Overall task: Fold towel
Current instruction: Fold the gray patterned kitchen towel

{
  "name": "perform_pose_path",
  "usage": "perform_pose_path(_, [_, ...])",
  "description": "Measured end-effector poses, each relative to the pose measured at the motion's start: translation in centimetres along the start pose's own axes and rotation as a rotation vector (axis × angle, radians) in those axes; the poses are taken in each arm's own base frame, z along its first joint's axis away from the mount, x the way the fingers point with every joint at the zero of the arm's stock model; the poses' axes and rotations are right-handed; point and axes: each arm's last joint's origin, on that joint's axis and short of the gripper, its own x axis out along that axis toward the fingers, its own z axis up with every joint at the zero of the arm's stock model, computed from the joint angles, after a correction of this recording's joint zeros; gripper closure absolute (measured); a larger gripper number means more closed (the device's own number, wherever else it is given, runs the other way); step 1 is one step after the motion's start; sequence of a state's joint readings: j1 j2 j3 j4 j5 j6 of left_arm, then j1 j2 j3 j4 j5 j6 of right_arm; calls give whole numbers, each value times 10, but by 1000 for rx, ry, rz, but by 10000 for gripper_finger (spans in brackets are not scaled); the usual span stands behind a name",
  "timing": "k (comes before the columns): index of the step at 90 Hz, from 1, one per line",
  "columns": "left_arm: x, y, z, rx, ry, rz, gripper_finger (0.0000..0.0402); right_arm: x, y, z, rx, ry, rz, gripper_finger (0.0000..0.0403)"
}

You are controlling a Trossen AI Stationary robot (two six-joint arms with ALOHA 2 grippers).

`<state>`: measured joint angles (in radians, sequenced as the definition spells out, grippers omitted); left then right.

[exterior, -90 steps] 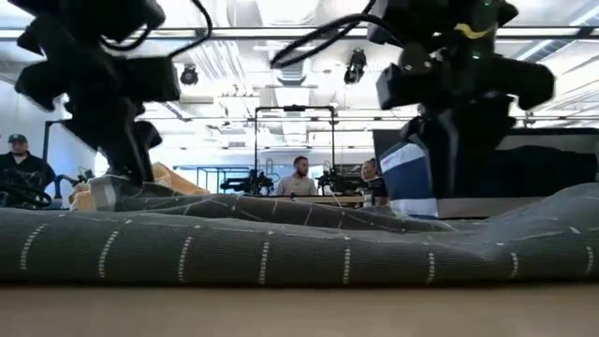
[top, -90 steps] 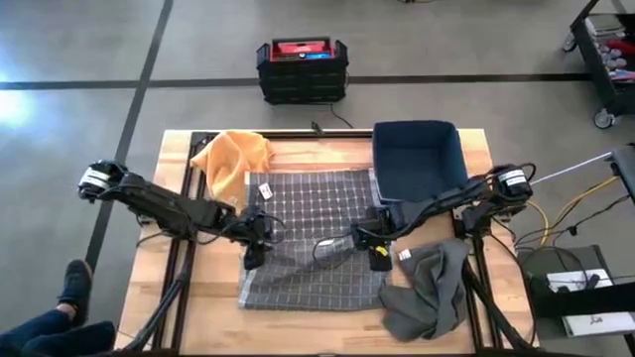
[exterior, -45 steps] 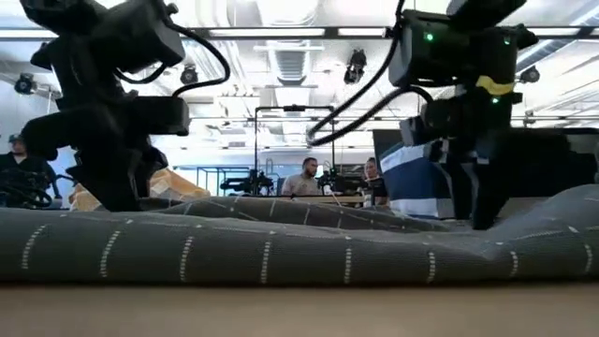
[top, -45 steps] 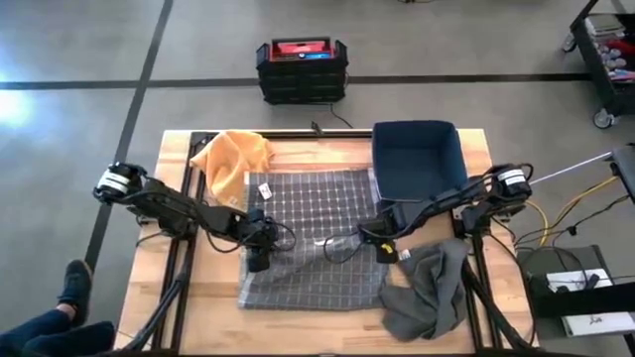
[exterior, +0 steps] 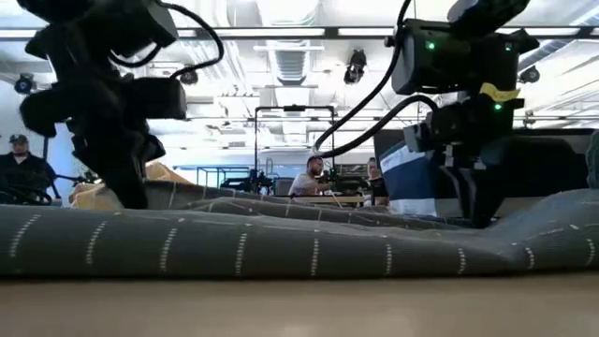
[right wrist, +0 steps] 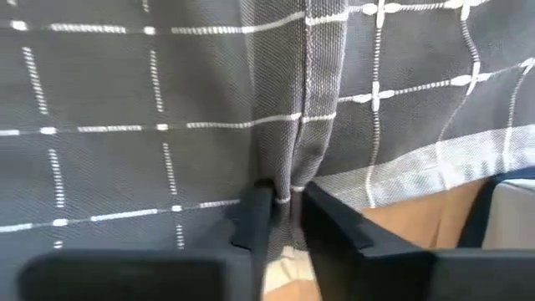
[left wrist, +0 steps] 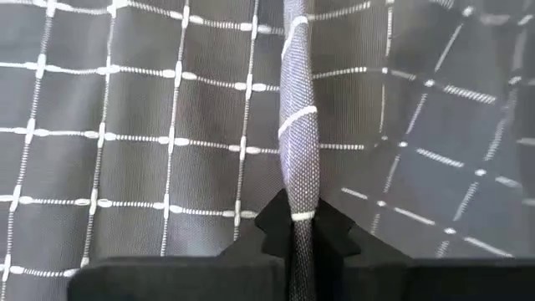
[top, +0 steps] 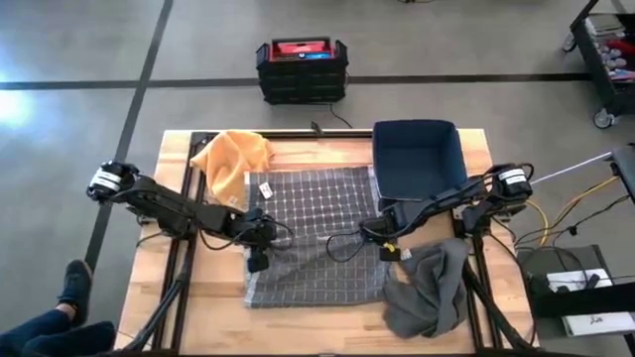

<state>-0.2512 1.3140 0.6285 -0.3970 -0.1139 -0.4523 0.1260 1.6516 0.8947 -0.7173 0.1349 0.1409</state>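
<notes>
A: A plain grey crumpled cloth is seen nearest, right of the grey white-checked towel spread mid-table.

B: A towel fold is pinched by the left gripper; the right gripper is clenched on its right edge.

A: Beyond, a dark blue bin and orange cloth are noted. Since before, the towel's right edge has stayed about in place; the contact points are hidden from overhead.

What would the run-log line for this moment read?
step: fold, grasp | left gripper: shut on checked towel fold | right gripper: shut on towel edge | bin, orange cloth: untouched
</notes>
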Motion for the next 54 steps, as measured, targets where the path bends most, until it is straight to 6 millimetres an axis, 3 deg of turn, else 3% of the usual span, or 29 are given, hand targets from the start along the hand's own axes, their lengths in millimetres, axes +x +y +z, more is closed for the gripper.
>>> perform_pose_path(7, [-6,-2,-2,-17,-3,-8,401,-4,0,3,-6,-10,1,397])
perform_pose_path(29, [-12,-8,-10,-52,5,-21,401,-8,0,6,27,-30,8,379])
perform_pose_path(54, [-16,-34,-26,-61,2,-43,401,-9,0,7,25,-30,8,397])
